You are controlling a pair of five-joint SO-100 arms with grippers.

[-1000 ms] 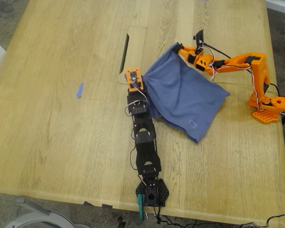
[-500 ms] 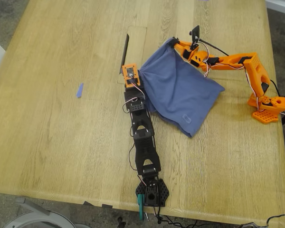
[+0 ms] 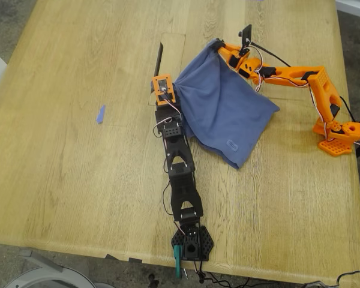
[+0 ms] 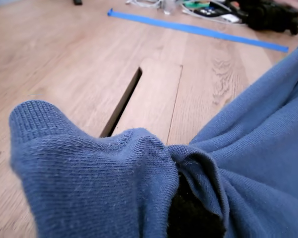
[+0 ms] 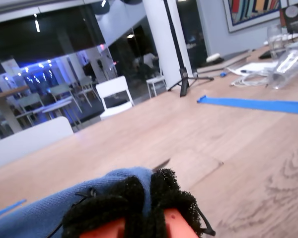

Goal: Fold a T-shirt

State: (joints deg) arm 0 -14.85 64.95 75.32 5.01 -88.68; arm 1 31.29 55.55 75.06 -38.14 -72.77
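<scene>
The slate-blue T-shirt lies folded on the wooden table, its far edge lifted and stretched between the two grippers. My first gripper, on the black arm, is shut on the shirt corner at the exterior view's left; the first wrist view shows bunched cloth over the black pad. My second gripper, on the orange arm, is shut on the far corner; the second wrist view shows its black pads closed on blue cloth. The chest print is hidden; only a small outlined mark shows near the low corner.
A cable slot with a raised flap lies just beyond my first gripper. A tiny blue scrap lies to the exterior view's left. The orange arm's base stands near the table's edge, the black arm's base at the front. A blue tape strip crosses far off.
Both grippers have moved farther away and toward the exterior view's left, dragging the T-shirt with them. The shirt's low corner has slid the same way.
</scene>
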